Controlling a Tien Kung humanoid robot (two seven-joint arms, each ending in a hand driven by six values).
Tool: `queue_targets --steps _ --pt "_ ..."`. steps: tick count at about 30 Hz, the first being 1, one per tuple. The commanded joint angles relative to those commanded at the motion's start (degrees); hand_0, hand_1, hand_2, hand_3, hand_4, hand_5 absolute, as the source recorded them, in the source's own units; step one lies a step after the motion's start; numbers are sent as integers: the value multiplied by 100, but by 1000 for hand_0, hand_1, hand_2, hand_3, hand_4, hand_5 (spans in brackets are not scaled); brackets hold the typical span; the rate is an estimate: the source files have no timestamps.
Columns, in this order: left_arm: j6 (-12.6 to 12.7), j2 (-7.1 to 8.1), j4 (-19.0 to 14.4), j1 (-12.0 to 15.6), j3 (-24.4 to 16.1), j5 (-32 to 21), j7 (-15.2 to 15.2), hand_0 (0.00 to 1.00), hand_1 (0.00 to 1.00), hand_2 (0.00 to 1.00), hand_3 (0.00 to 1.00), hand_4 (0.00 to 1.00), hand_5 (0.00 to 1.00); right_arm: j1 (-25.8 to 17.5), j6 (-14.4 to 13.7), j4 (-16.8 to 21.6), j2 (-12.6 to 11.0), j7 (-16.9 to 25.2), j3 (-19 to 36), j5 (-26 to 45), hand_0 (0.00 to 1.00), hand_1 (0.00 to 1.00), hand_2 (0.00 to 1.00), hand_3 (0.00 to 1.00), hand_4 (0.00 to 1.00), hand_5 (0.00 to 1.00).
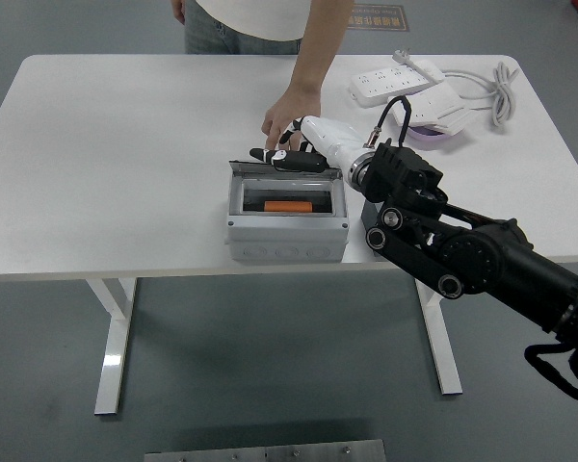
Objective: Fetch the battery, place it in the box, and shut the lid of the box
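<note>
Already the battery (288,206), an orange cylinder, lay lengthwise inside the box (286,225), so only the lid (270,167) was judged to be left. The box, a grey enclosure, stood near the front edge of the table (116,164). Its lid was hinged along the far side and stood raised behind the opening. The right hand (294,157) was seen at the lid's top edge, its dark fingers (270,155) stretched along that edge; whether the lid was pinched or merely touched could not be told. A person's hand (289,108) was rested on the table just behind the lid, close to the robot's fingers. The left hand was not seen. Well apart, at the far right, power strips (397,82) with a cable (501,89) were lying. The lid was judged to be light, stiff plastic, swinging freely on its hinge and perhaps smooth enough to slip under the fingertips; it would best be taken or pushed at the free top edge, far from the hinge, and brought forward and down over the opening. The box itself looked light enough to slide on the smooth table if pressed sideways, so downward pressure would be preferred.
</note>
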Motion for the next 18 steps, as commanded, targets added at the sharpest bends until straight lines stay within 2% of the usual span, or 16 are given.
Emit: queue_targets --steps 18 --pt "15 -4 3 -2 -22 30 -42 666 755 660 652 798 646 -101 59 56 4 -45 -120 64 244 272 330 710 956 998"
